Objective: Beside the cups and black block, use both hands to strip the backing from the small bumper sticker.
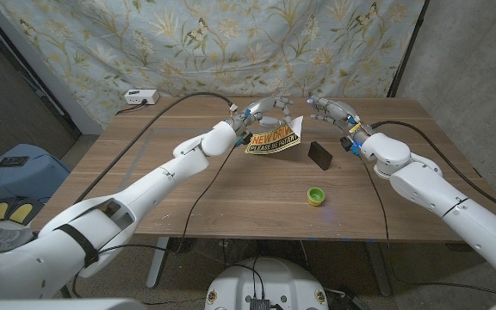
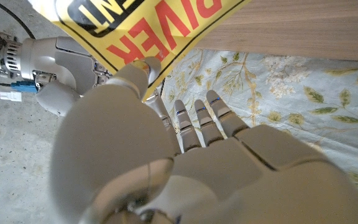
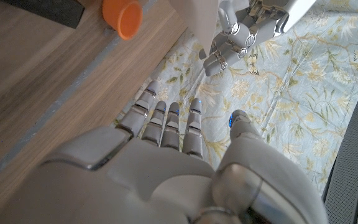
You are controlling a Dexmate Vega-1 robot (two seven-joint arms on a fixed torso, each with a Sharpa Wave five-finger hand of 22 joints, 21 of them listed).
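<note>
My left hand (image 1: 261, 114) holds the yellow bumper sticker (image 1: 275, 138) by its top edge, so it hangs tilted above the middle back of the table. In the left wrist view the thumb (image 2: 143, 67) presses on the sticker (image 2: 160, 25), whose red and black print shows. My right hand (image 1: 331, 111) hovers just right of the sticker with fingers apart, holding nothing, and is apart from it. A black block (image 1: 320, 155) lies under the right hand, and a green cup (image 1: 316, 196) stands nearer the front. The right wrist view shows an orange cup (image 3: 122, 17) beside the black block (image 3: 42, 9).
A white power box (image 1: 140, 96) sits at the table's back left corner. Black cables (image 1: 170, 116) run across the table along both arms. A floral cloth (image 1: 213, 43) hangs behind the table. A blue seat (image 1: 11, 176) stands off the left side.
</note>
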